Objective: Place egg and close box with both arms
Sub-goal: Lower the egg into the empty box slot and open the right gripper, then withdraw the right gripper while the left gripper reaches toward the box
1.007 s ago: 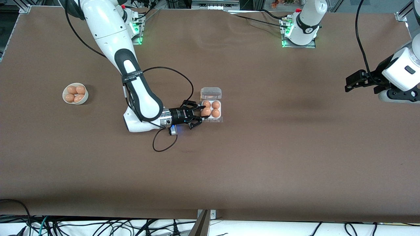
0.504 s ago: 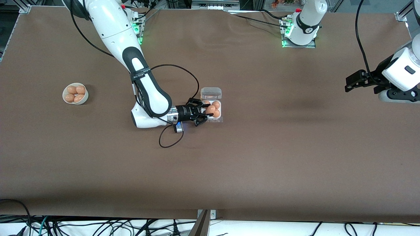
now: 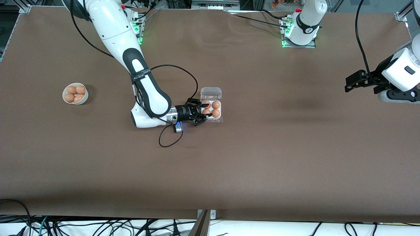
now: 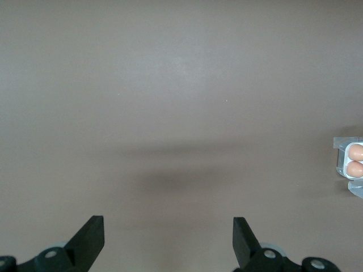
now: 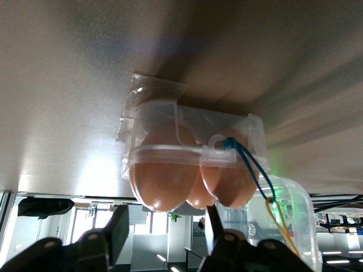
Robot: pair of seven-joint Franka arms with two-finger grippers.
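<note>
The white four-cell box [image 3: 219, 118] stands mid-table with its clear lid [image 3: 211, 93] swung open on the side farther from the front camera. All four cells hold tan eggs. The egg [image 3: 207, 111] in the cell nearest the right arm lies between the open fingers of my right gripper [image 3: 202, 113]. In the right wrist view that egg [image 5: 161, 170] sits in the box [image 5: 249, 127] just off the gripper [image 5: 164, 218], its fingers apart and not pressing it. My left gripper [image 3: 352, 82] waits open and empty over bare table at the left arm's end [image 4: 168, 241].
A round white bowl [image 3: 64, 99] with several more eggs stands toward the right arm's end. The right arm's black cable [image 3: 169, 144] loops on the cloth beside its wrist. The box also shows at the edge of the left wrist view [image 4: 353, 161].
My right gripper carried the egg over the box, lowered it into the cell nearest the right arm and opened. The left arm has not moved.
</note>
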